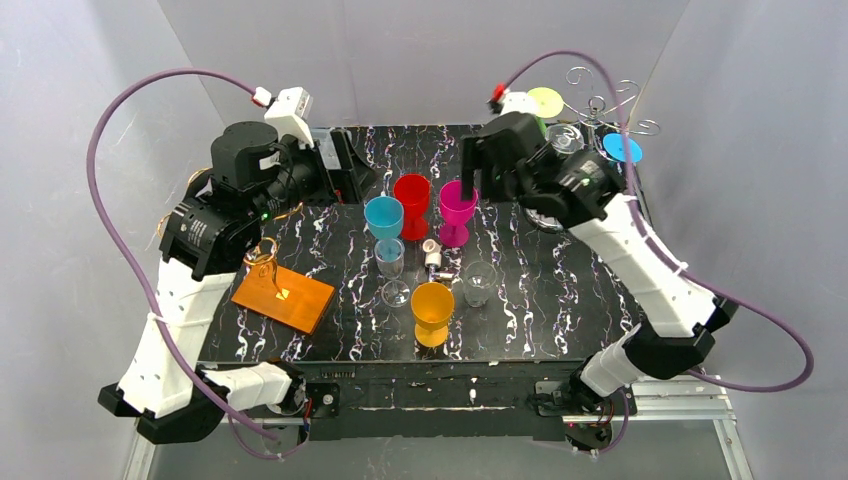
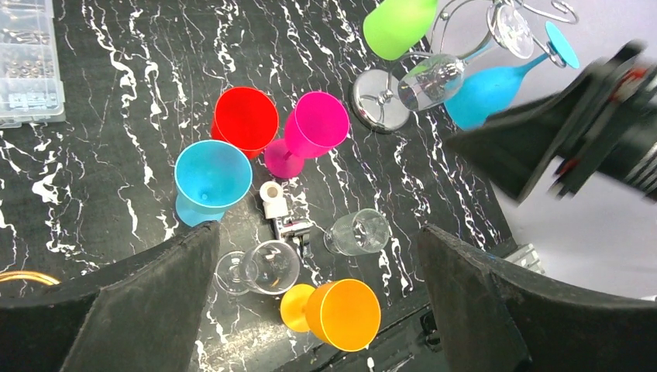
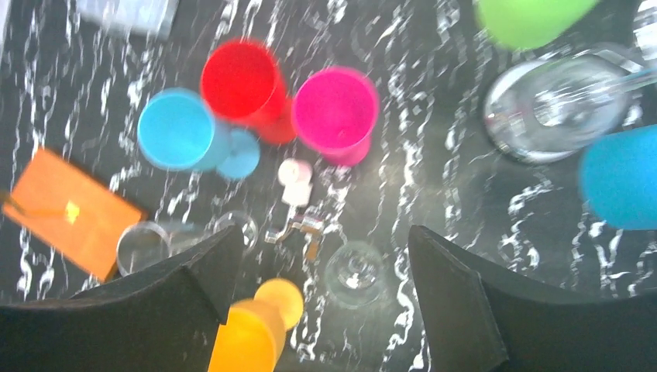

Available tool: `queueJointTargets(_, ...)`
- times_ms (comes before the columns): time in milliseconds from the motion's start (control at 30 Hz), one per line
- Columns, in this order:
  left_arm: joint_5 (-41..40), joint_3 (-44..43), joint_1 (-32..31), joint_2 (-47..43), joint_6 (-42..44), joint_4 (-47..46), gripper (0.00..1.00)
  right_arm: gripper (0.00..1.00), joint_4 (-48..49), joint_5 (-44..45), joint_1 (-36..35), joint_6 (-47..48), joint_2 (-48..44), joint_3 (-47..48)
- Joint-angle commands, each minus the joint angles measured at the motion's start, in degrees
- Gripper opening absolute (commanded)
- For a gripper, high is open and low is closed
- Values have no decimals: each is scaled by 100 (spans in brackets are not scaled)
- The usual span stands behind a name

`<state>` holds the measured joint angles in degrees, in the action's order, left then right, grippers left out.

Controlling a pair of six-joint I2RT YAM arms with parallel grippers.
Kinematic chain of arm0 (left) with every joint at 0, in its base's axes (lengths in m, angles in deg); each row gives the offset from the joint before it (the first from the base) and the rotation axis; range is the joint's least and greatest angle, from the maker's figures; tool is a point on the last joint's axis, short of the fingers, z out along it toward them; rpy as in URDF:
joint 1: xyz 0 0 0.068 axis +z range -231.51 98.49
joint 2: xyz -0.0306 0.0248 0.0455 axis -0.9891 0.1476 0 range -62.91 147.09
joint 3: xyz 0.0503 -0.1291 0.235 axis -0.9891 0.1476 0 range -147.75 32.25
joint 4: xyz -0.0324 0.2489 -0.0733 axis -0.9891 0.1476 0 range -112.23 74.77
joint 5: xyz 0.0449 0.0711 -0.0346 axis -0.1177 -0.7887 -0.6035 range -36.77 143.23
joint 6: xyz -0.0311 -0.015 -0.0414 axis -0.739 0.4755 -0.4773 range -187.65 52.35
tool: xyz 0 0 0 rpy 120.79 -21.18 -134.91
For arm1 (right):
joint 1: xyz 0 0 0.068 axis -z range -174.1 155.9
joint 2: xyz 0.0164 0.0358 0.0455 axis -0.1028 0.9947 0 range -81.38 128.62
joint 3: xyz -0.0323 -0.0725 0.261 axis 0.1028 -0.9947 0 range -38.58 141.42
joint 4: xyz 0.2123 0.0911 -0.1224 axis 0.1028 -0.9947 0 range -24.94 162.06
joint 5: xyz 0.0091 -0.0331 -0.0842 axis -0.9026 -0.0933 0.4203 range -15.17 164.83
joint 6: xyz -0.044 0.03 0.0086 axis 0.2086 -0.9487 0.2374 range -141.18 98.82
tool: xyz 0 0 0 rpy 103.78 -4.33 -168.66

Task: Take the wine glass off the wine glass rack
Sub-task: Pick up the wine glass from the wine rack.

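Main thing I'm worrying about here: the rack [image 1: 597,104] is sitting way out at 1 o'clock on the table [image 1: 560,300], and it's carrying three glasses hanging bowl-down and crowding each other, a green glass [image 2: 399,23], a clear glass [image 2: 434,77] and a blue glass [image 2: 484,89]. I honestly can't tell which one is the target. Going in for any of them is risking a bump on its neighbour, which could be sliding it off its wire hook. Or it's tipping the whole rack, since that's only standing on a small round base. The right tool [image 3: 321,236] is hovering over the magenta glass [image 1: 457,205], with the rack off at roughly its 2 o'clock. Swinging across too low could be clipping that or the red glass [image 1: 411,192] beside it. Its fingers are spreading wide with nothing between them, touching nothing. The left tool [image 2: 318,232], over at the 9 o'clock side, is gaping just as wide and carrying nothing either.
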<state>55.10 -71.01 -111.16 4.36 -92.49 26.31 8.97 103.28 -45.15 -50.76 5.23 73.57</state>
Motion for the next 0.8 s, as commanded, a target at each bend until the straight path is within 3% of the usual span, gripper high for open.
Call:
queueJointTargets(0, 305, -87, -15, 37, 128, 149, 98, 88, -198, 592, 703, 391, -258, 713)
queueJointTargets(333, 532, -59, -15, 38, 209, 156, 98, 92, -496, 599, 2381, 946, 385, 1970)
queueJointTargets(467, 551, -73, -16, 28, 250, 168, 98, 98, -414, 271, 2668, 1125, 604, 2086)
queueJointTargets(767, 585, -51, -15, 76, 236, 158, 98, 98, -257, -182, 3057, 1270, 811, 1891)
